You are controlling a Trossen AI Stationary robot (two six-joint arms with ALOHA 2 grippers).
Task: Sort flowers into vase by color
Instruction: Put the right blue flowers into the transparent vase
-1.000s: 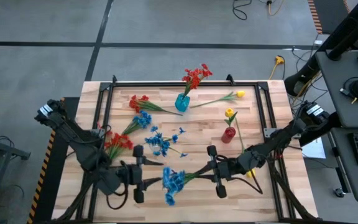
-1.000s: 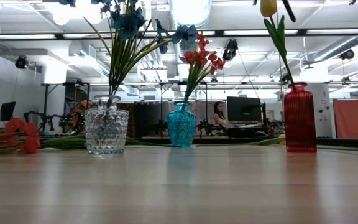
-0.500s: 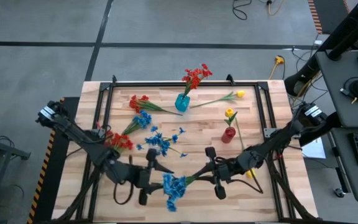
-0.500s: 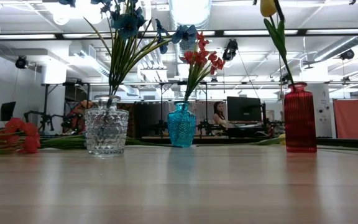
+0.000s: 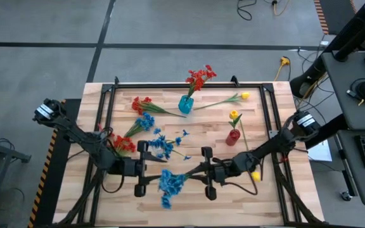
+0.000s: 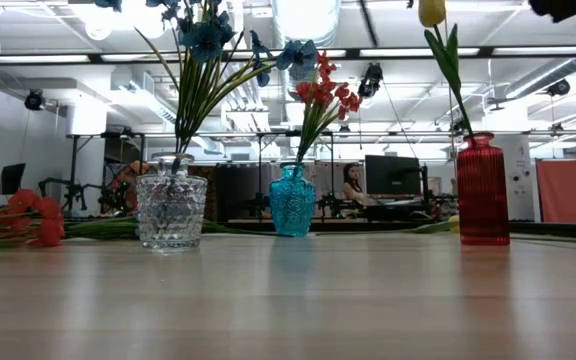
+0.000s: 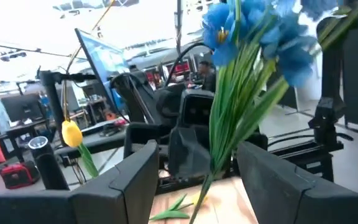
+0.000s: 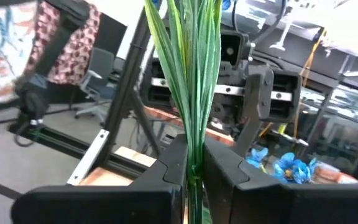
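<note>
Right tool is pinching a bunch of blue flowers by the green stalks, heads pointing toward the left arm, held over the near-middle of the surface. Left tool sits just beside the blue heads with fingers spread, nothing in it; in the left wrist view the stalks run up between its two fingers, apart from both. Looks like a handover setup. Risks, as I judge them: left closes on the soft heads instead of the stalks and crushes or sheds them; right lets go before left has a grip and the bunch drops onto the surface; thin stalks fan out and one slips free. The clear vase already holding blue stems is close by, just past the left tool, so a swing with long stalks could catch it or the loose red flowers nearby. Teal vase and red vase are farther off, less exposed.
</note>
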